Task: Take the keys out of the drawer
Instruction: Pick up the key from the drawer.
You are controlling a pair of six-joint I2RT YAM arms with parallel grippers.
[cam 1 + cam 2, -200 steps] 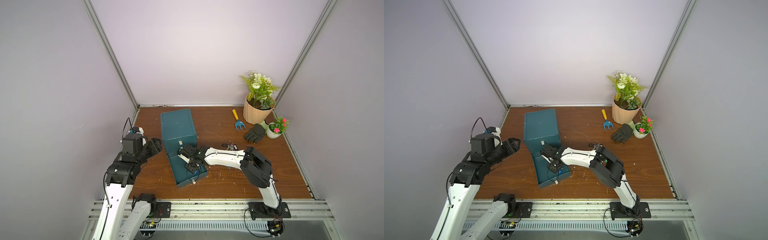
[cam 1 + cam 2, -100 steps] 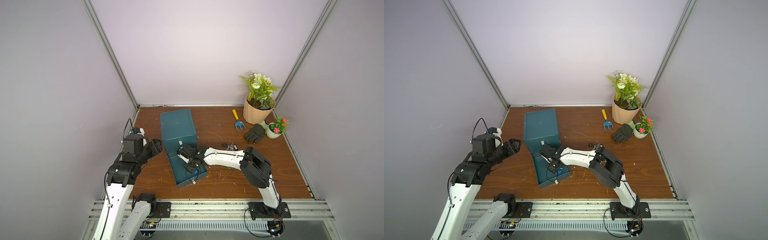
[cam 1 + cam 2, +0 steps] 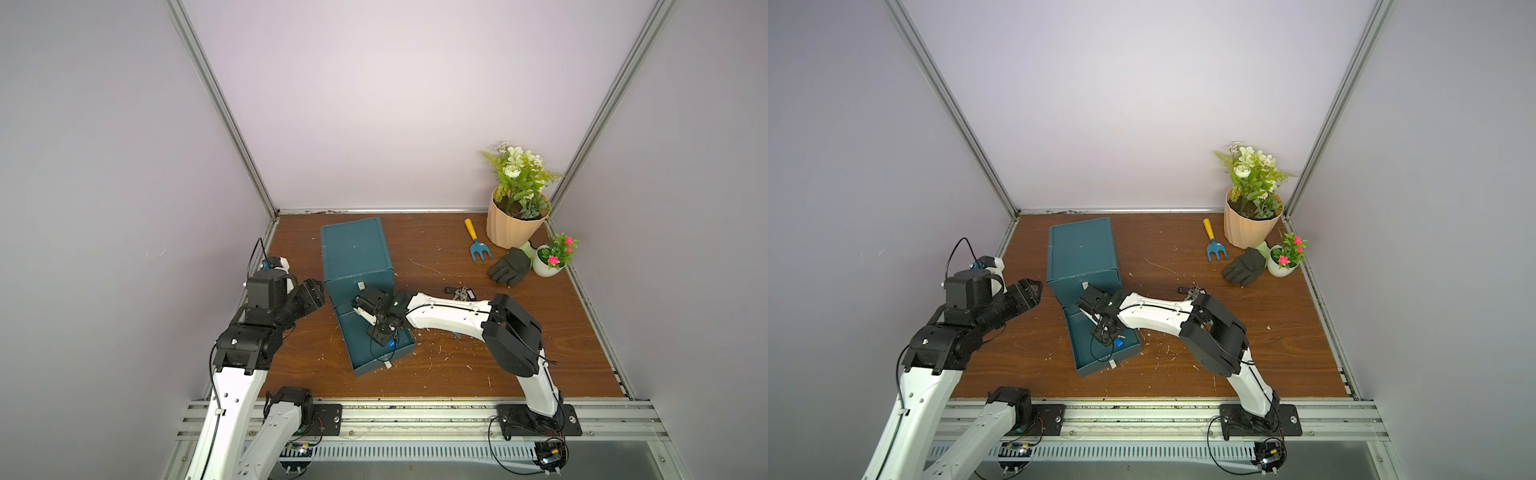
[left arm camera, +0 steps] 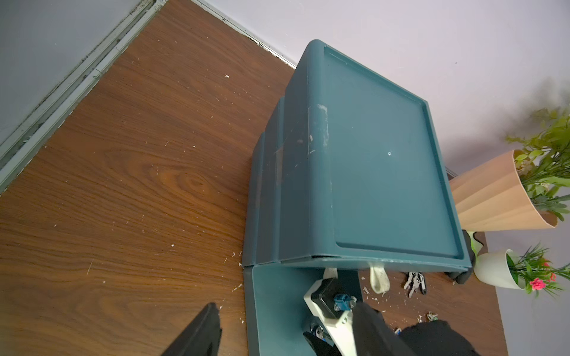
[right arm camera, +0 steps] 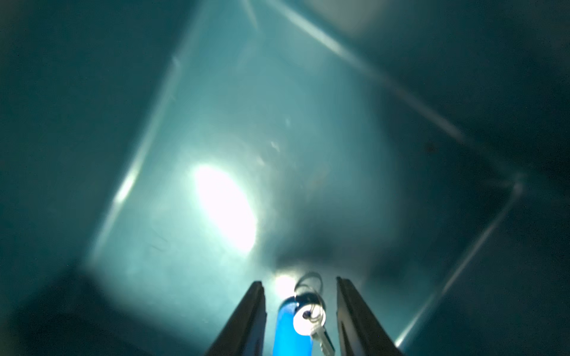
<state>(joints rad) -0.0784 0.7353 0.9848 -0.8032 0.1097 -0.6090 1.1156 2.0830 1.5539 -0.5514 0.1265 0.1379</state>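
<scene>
Left jaws gape wide, empty. In the drawer (image 3: 355,338), right jaws stand half-open astride a blue-tagged key (image 5: 291,326), not gripping it. A silver bunch (image 3: 459,293) already lies out on the tabletop (image 3: 457,374); this key is left to lift.

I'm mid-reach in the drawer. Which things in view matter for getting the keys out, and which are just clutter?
Job: open drawer; blue-tagged key inside it, between the open jaws of the right gripper; silver key bunch, already out on the table.
Lying about: garden fork; dark glove; large potted plant; small pink-flowered plant.
</scene>
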